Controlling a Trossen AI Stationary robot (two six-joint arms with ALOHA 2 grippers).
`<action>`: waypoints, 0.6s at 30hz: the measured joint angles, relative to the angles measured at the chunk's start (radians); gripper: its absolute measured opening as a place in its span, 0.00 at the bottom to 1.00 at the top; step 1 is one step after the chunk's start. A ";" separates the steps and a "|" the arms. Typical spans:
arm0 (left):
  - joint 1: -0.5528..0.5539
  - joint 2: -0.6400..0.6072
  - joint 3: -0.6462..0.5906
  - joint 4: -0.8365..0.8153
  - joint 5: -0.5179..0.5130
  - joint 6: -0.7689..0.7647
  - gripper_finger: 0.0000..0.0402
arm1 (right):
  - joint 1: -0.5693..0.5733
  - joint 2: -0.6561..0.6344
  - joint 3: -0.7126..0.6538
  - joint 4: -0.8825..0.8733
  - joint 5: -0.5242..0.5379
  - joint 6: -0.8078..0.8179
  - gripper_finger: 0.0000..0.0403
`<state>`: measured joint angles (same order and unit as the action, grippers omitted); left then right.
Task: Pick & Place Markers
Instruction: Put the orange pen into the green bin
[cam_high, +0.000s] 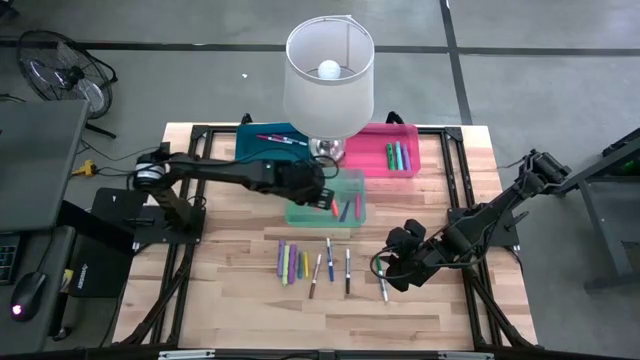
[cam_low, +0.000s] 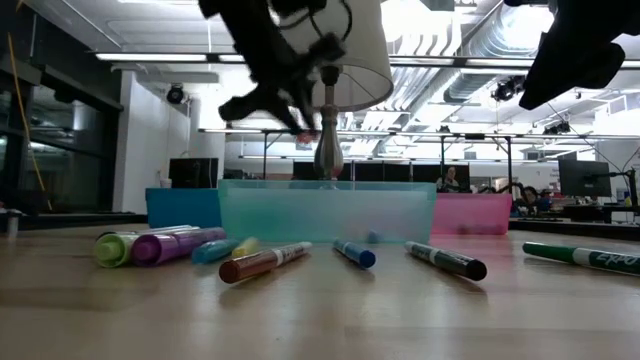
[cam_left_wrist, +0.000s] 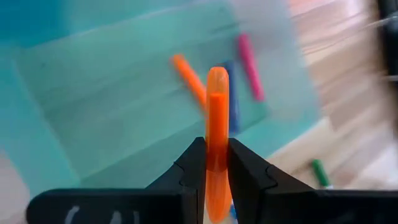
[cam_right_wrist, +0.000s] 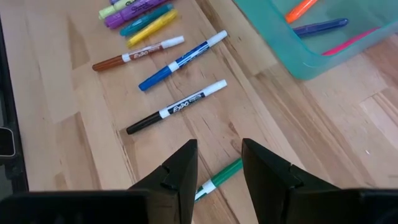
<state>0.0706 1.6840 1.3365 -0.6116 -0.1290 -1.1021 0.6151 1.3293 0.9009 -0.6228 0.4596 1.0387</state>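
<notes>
Low view first: closest to the camera, loose markers lie in a row on the pale wooden table (cam_low: 320, 320), including a fat purple marker (cam_low: 178, 244), a brown marker (cam_low: 262, 262) and a green Expo marker (cam_low: 585, 257). The right gripper (cam_right_wrist: 217, 163) hangs well above that green marker, fingers spread, not gripping anything. A black Expo marker (cam_right_wrist: 177, 106) and a blue one (cam_right_wrist: 181, 60) lie a bit farther along. Behind the row sits the clear green plastic bin (cam_high: 298, 214), with an orange, a blue and a pink marker inside. The left gripper (cam_left_wrist: 217, 163) hovers over that bin, pinching an orange marker (cam_left_wrist: 217, 115) tight. Farther back are a teal bin (cam_high: 255, 142), a pink bin (cam_high: 372, 156) and a white-shaded lamp (cam_high: 329, 75).
</notes>
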 joint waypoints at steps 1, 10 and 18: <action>0.004 0.014 0.001 0.028 0.013 -0.002 0.12 | 0.000 0.000 0.000 -0.002 0.002 0.007 0.28; 0.001 0.132 0.003 0.088 0.035 -0.084 0.12 | 0.000 0.000 0.000 -0.009 -0.008 0.021 0.28; 0.002 0.155 0.002 0.087 0.037 -0.108 0.12 | 0.000 0.000 0.000 -0.014 -0.007 0.045 0.28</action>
<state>0.0722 1.8394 1.3381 -0.5241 -0.0924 -1.2097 0.6151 1.3293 0.9012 -0.6373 0.4526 1.0842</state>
